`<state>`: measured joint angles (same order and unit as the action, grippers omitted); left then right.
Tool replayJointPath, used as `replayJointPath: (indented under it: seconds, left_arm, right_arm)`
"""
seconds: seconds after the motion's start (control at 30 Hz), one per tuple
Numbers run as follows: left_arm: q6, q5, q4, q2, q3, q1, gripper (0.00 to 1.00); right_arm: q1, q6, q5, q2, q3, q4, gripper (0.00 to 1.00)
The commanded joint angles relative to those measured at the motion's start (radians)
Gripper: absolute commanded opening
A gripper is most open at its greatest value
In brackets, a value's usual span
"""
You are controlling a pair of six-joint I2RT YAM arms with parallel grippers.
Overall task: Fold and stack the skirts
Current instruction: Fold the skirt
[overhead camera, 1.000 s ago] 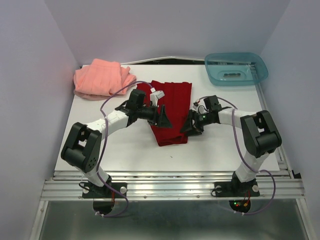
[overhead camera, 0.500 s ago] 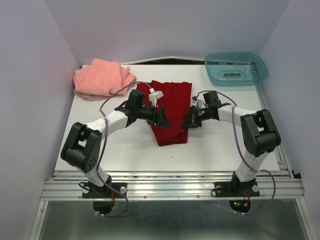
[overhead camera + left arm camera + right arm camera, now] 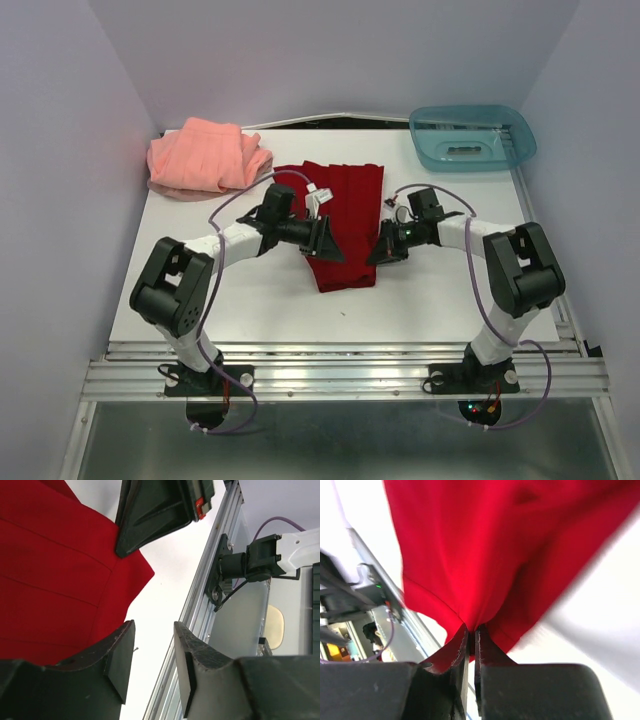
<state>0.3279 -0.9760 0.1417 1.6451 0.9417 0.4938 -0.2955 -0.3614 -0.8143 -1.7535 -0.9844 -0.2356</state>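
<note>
The deep red pleated skirt [image 3: 345,205] lies flat mid-table. My right gripper [image 3: 381,251] is shut on its near right edge; the cloth bunches up between the fingers [image 3: 471,629] and the rest of the red skirt [image 3: 490,545] spreads beyond. My left gripper [image 3: 327,243] sits over the skirt's near left part with its jaws apart and nothing between them [image 3: 154,625]. The red skirt [image 3: 55,570] lies just beside its left finger. The salmon-pink skirt [image 3: 205,155] rests rumpled at the far left corner.
A translucent teal tray [image 3: 472,138] stands at the far right corner. The metal rail [image 3: 340,370] runs along the table's near edge. Purple cables loop over both arms. White walls close in the table on three sides.
My right gripper closed on the red skirt's near right edge. My left gripper's jaws narrowed, and the left arm shifted slightly to the right.
</note>
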Motion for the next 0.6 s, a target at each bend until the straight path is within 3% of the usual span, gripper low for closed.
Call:
replayJointPath:
  seconds: [0.0,0.23,0.47,0.57]
  left_arm:
    - [0.034,-0.044,0.07,0.021,-0.007,0.026,0.45]
    - [0.095,-0.016,0.163,0.103,-0.043,0.054,0.44]
    - [0.065,0.025,0.142,0.22,-0.067,0.051,0.39]
    - [-0.007,0.179,0.028,0.295,-0.023,0.023,0.27]
  right_arm:
    - [0.001,0.042,0.07,-0.012,0.053,-0.025,0.01]
    - [0.001,0.019,0.127,-0.073,0.05,-0.001,0.01]
    - [0.001,-0.03,0.144,-0.123,0.044,0.047,0.01]
    - [0.001,-0.03,0.116,-0.106,0.061,0.05,0.01]
